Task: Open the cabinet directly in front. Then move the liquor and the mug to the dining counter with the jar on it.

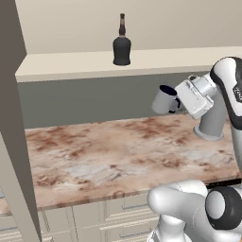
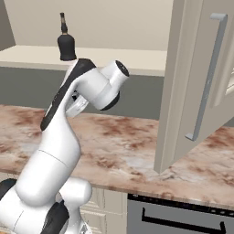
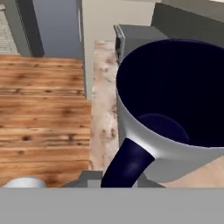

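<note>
Cabinet point(image 2: 192, 87) work is behind you: its cream door stands swung wide open on the right of the right base view, grey bar handle facing out, and the shelf inside is exposed. Below it runs the narrower marble counter point(image 1: 118, 151) over cream drawer fronts, which you should not mistake for the dining counter; neither that wide slab nor the jar is anywhere to be found from where you stand.

On the shelf, the liquor point(image 1: 122, 45) sits upright and untouched, well above and to the left of your hand. That one is left to fetch.

Your gripper point(image 1: 176, 101) is closed nearly all the way, and it appears to be pinching the dark navy handle of the mug point(image 1: 164, 100). You carry the mug roughly upright in the air, clear of the counter and below the shelf edge. The hand view looks straight into its dark interior, with wood flooring point(image 3: 43, 122) beyond.

So, by my reckoning, you have the door opened and the mug lifted; both deliveries to the dining counter remain, and the bottle has yet to be picked.
</note>
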